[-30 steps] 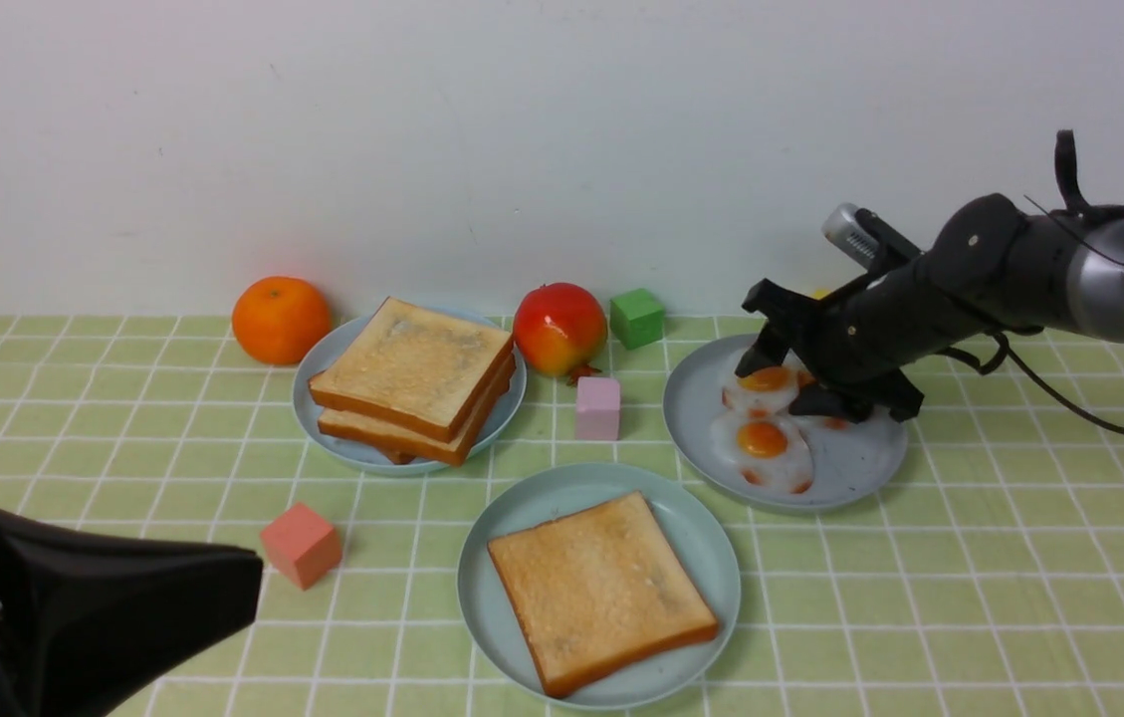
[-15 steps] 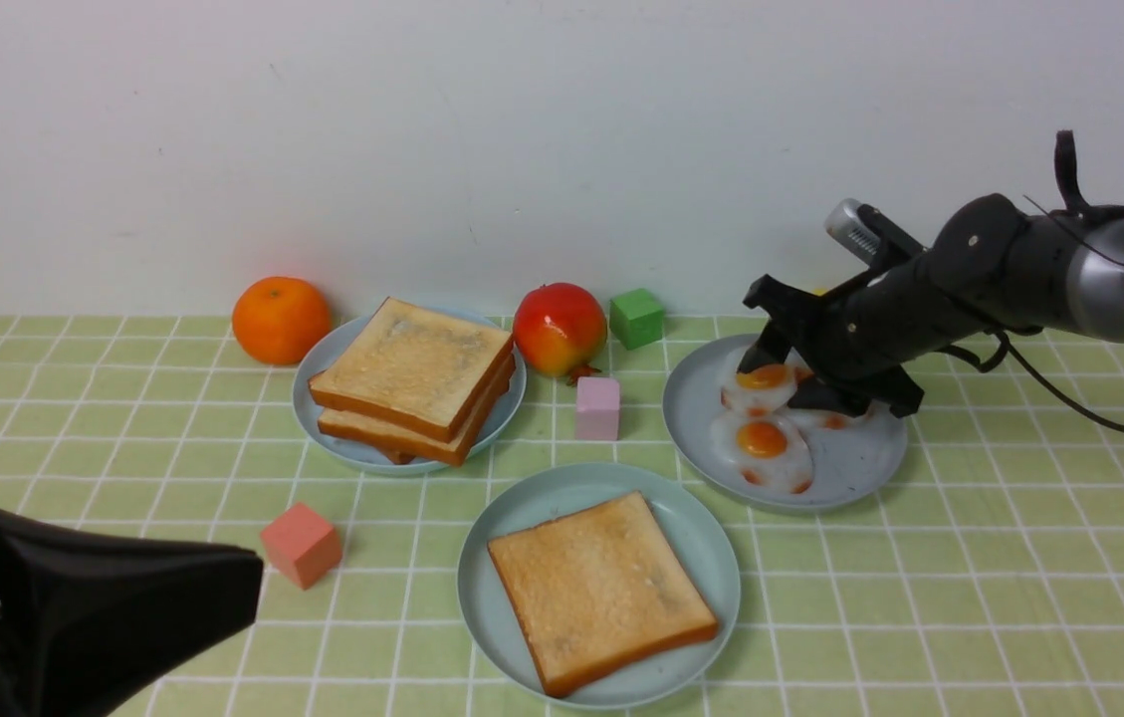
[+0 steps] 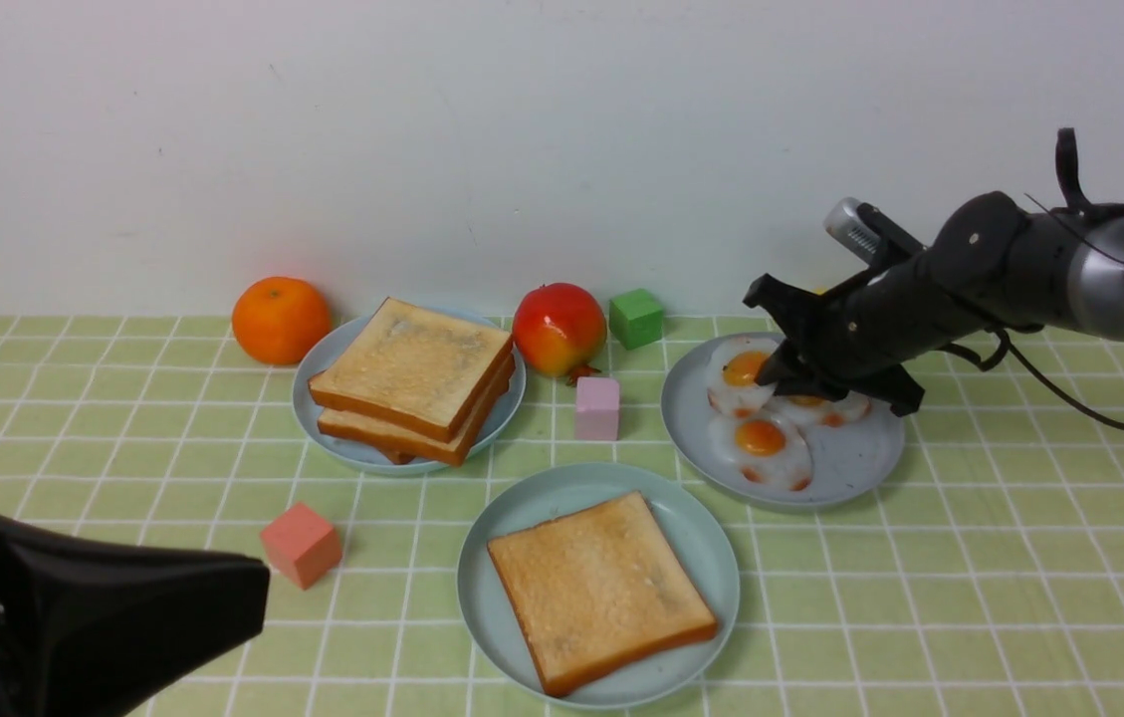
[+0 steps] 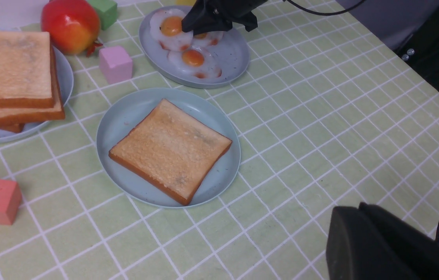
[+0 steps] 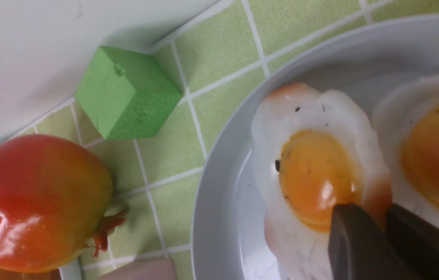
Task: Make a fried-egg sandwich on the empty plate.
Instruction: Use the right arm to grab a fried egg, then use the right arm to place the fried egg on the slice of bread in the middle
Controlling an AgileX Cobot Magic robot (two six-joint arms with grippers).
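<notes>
One golden toast slice [image 3: 599,590] lies flat on the mint-teal plate [image 3: 562,486] at the front centre. Three fried eggs sit on the greyer plate [image 3: 855,466] at the right. My right gripper [image 3: 769,376] is shut on the rim of the far-left egg [image 3: 733,373]. In the right wrist view the two fingers [image 5: 353,237] pinch that egg's browned edge [image 5: 376,194] beside the yolk. My left gripper [image 3: 261,588] hangs high at the front left, shut and holding nothing, well clear of the plates.
Stacked toast slices [image 3: 412,370] fill the sky-blue plate [image 3: 509,406] at the back left. An orange [image 3: 281,319], a red fruit [image 3: 560,327], a green cube [image 3: 637,317], a pink cube [image 3: 597,406] and a salmon cube [image 3: 300,544] stand around the plates. The wall is close behind.
My right gripper's jaws have closed on the far-left egg's edge. That egg has shifted a little left and back on its plate. The left arm has barely moved.
</notes>
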